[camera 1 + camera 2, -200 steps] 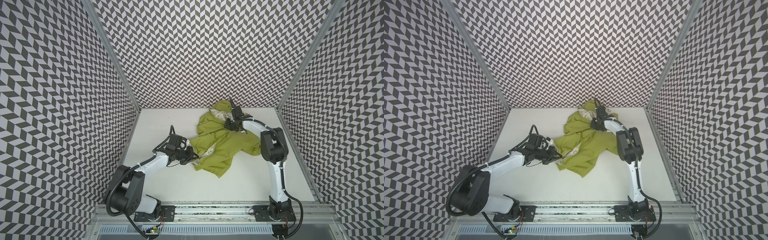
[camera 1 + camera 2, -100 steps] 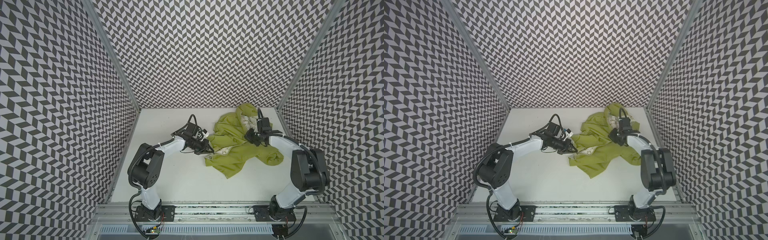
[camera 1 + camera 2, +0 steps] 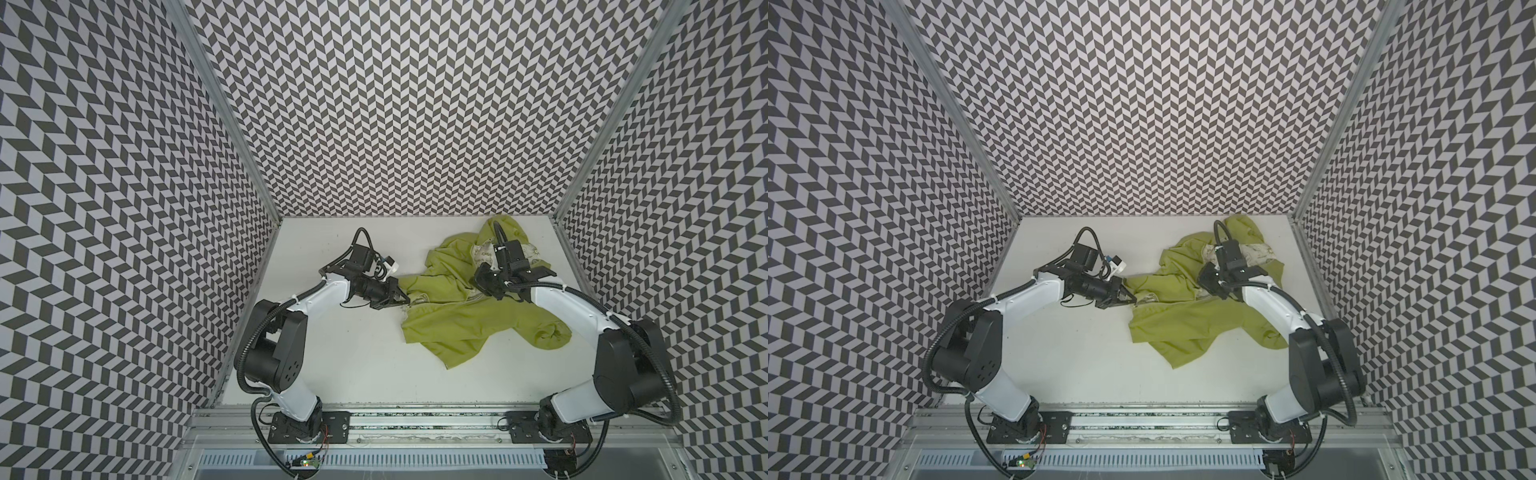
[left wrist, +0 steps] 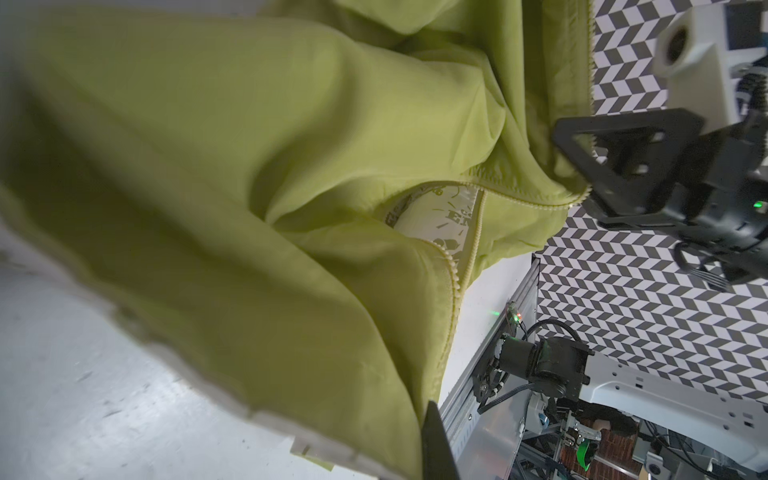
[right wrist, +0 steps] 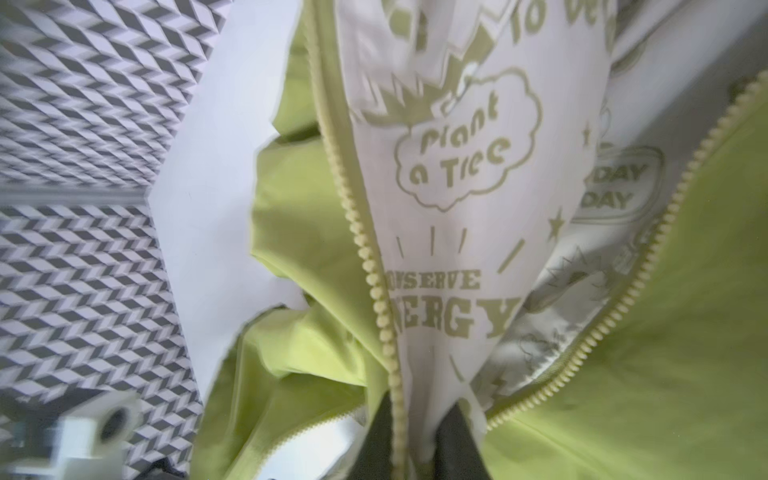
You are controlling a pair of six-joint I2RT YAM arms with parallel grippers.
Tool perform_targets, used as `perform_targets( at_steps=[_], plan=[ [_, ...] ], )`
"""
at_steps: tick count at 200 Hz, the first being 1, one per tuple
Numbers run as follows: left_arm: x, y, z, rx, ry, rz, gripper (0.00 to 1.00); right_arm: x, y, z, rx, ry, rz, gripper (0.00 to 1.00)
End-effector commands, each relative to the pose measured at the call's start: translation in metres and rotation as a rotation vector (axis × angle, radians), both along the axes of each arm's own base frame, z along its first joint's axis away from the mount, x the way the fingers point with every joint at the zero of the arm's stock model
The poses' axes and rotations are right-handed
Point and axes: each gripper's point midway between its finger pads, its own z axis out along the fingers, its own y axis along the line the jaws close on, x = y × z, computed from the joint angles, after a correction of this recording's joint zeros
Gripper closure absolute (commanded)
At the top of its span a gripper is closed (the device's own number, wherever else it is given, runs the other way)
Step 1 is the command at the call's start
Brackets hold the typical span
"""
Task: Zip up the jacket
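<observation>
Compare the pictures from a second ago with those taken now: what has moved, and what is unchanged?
In both top views the jacket slid right across the table, from the middle towards the right wall, with the left gripper, shut on its edge throughout, and the right gripper, at the zip, grip now unclear. Unchanged: jacket crumpled, zip open.
</observation>
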Motion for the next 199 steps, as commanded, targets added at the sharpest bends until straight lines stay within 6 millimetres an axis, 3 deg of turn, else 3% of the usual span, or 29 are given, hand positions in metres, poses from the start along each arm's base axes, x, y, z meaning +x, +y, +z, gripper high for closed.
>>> perform_targets(
  at_steps=[1,20,43,75,100,122,142,169,199],
  plan=[
    [0.001,-0.002,0.003,-0.001,-0.006,-0.013,1.0,0.013,-0.02,0.018,-0.073,-0.01,-0.031,0.6],
    [0.006,-0.002,0.005,0.0,-0.017,-0.004,1.0,0.019,-0.054,0.03,-0.146,-0.005,-0.092,0.46],
    [0.009,0.002,0.008,0.002,-0.027,0.009,1.0,0.015,-0.105,0.027,-0.216,0.045,-0.191,0.42],
    [0.016,0.02,0.009,0.009,-0.035,0.058,1.0,-0.013,-0.166,-0.007,-0.261,0.159,-0.325,0.45],
    [0.023,0.034,0.012,0.019,-0.05,0.101,1.0,-0.033,-0.182,-0.039,-0.255,0.232,-0.352,0.55],
    [0.027,0.04,0.017,0.017,-0.063,0.116,1.0,-0.048,-0.166,-0.074,-0.182,0.31,-0.31,0.66],
    [0.029,0.042,0.019,0.02,-0.067,0.117,1.0,-0.061,-0.135,-0.103,-0.079,0.352,-0.284,0.7],
    [0.029,0.047,0.022,0.025,-0.07,0.128,1.0,-0.066,-0.082,-0.112,-0.053,0.345,-0.208,0.72],
    [0.035,0.066,0.027,0.049,-0.079,0.185,1.0,-0.068,-0.011,-0.108,0.036,0.335,-0.117,0.73]
  ],
)
